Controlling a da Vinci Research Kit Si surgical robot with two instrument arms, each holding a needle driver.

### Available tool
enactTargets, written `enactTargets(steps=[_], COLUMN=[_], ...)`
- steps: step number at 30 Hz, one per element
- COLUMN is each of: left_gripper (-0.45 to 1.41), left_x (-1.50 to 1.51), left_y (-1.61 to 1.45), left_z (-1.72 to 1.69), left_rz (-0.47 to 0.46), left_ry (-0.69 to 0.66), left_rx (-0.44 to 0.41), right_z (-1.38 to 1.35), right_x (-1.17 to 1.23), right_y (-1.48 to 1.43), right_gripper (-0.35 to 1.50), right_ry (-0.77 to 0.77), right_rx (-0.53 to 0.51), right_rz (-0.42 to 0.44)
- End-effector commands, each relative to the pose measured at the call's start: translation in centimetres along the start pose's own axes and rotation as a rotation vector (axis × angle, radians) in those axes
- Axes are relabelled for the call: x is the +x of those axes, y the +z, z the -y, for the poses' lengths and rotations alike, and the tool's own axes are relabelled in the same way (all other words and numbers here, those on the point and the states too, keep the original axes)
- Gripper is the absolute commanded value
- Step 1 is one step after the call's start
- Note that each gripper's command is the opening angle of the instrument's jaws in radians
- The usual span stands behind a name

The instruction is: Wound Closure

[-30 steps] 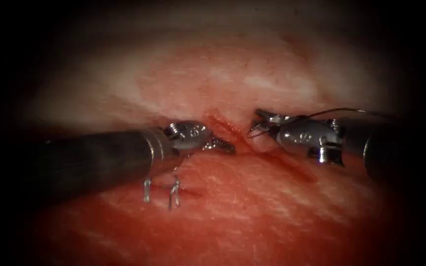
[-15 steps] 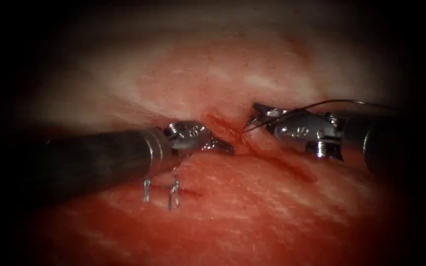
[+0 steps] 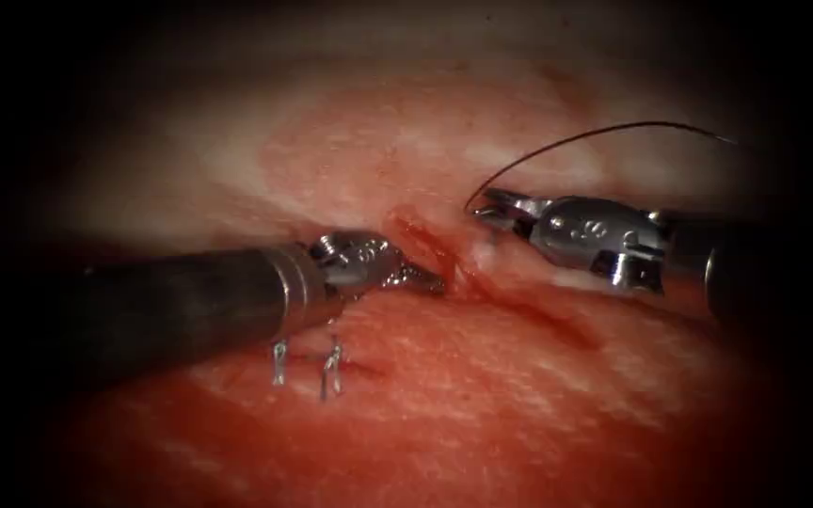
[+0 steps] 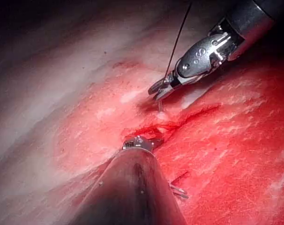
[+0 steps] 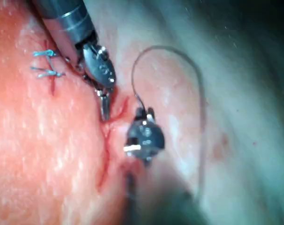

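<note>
The right hand [image 3: 486, 209] is closed, gripping a thin dark curved thread [image 3: 595, 132] at its tip. The strand is arching up and back over that hand, above the pink-red tissue [image 3: 482, 395]; whether the gripped end is needle cannot be told. The left hand [image 3: 421, 277] is lying closed and empty, its tip touching the left lip of the dark red cut [image 3: 444, 254].

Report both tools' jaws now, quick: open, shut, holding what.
Left tool: shut, holding nothing, tip at the cut.
Right tool: shut on the thread, right of the cut, above the tissue.
</note>
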Motion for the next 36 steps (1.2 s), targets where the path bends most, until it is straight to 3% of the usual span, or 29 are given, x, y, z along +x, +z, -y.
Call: enactTargets(steps=[1,6,25,32,36], left_gripper=[-0.35,-0.35,-0.35,-0.33,-0.33], left_x=[-0.02,-0.03,-0.04,-0.04,-0.04], left_y=[0.09,0.08,0.07,0.07,0.07], left_z=[0.01,0.01,0.0,0.0,0.0], left_rz=[0.0,0.003,0.009,0.009,0.009], left_ry=[-0.001,0.0,-0.006,-0.006,-0.006], left_rx=[-0.003,-0.003,-0.004,-0.005,-0.005], right_z=[0.0,-0.02,-0.05,-0.02,-0.03], right_x=[0.01,0.04,0.08,0.07,0.04], right_y=[0.1,0.08,-0.08,-0.02,0.01], right_gripper=[-0.35,-0.35,-0.35,-0.35,-0.35], right_ry=[-0.007,-0.085,-0.136,-0.138,-0.052], right_rx=[0.003,-0.023,-0.089,-0.086,-0.077], right_rz=[-0.001,-0.018,-0.037,-0.022,-0.019])
